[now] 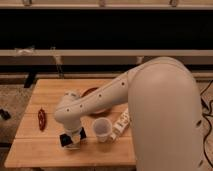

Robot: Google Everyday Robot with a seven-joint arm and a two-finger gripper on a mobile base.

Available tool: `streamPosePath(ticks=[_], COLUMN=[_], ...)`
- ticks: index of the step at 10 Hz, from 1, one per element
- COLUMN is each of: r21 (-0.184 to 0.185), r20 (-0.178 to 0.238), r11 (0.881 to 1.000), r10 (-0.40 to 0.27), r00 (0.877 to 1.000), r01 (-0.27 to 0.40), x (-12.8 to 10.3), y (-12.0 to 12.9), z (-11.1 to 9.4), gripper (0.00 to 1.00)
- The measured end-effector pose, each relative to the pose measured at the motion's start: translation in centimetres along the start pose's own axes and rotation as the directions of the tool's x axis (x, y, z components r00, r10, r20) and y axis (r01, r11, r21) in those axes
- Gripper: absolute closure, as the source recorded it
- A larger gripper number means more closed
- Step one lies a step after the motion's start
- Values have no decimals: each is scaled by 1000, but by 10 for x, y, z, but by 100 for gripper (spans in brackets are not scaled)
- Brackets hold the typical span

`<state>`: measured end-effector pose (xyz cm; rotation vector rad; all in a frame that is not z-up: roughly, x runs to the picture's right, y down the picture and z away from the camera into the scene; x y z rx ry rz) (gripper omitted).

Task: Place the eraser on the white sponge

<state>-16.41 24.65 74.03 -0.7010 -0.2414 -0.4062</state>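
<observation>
My gripper [73, 139] hangs at the end of the white arm, low over the front left part of the wooden table [45, 150]. A small black block, the eraser [65, 140], shows at the gripper's left side, right against it. A pale whitish pad, the white sponge [75, 146], shows just below the gripper, mostly covered by it. I cannot tell whether the eraser touches the sponge.
A white cup [102, 129] stands just right of the gripper. A white box-like item with dark marks [121, 124] lies right of the cup. A dark red chili-shaped thing [41, 119] lies at the left. A reddish-brown dish [91, 92] sits behind the arm.
</observation>
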Motion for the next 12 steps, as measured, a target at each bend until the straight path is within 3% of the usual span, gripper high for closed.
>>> streamPosePath(ticks=[2,8,12], r21=[12,43,49], r20=[-2,-11,18], r11=[1000,999,998], r10=[-3,15,46], r00=[1000,1000,999], r01=[3,-15,-46], x=[-4,-8,-2], y=[-3,-12,-18], z=[2,6,-1], gripper=[20,20,20])
